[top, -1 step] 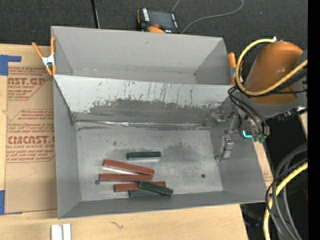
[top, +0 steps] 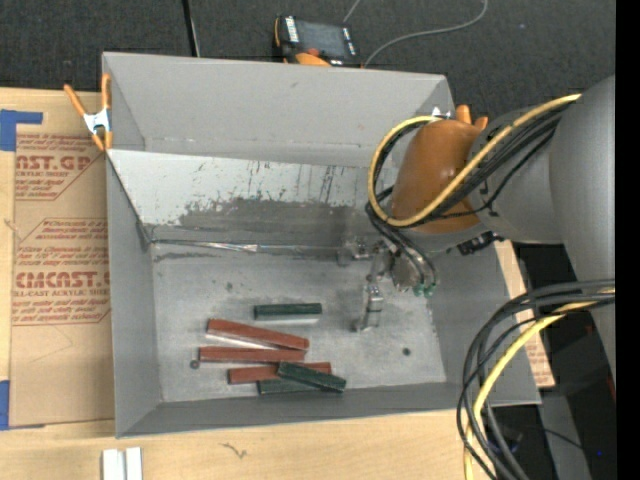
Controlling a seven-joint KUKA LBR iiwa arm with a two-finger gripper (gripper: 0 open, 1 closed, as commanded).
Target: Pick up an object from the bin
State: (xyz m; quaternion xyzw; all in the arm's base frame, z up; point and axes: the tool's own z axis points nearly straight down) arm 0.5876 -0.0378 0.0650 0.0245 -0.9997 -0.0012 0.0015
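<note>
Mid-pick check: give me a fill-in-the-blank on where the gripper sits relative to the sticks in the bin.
1. The gripper hangs over the floor of the grey metal bin, to the ___ of the heap of flat sticks in this view.
2. The lone flat stick nearest the gripper is dark ___.
3. The long stick just below that one is ___-brown.
Missing: right; green; red.

A black-and-orange device [top: 315, 40] lies on the dark floor [top: 60, 18] at the top of the view, with a black rod [top: 186, 8] to its left. A small white piece [top: 121, 461] rests on the light wooden surface [top: 300, 453] along the bottom.
</note>
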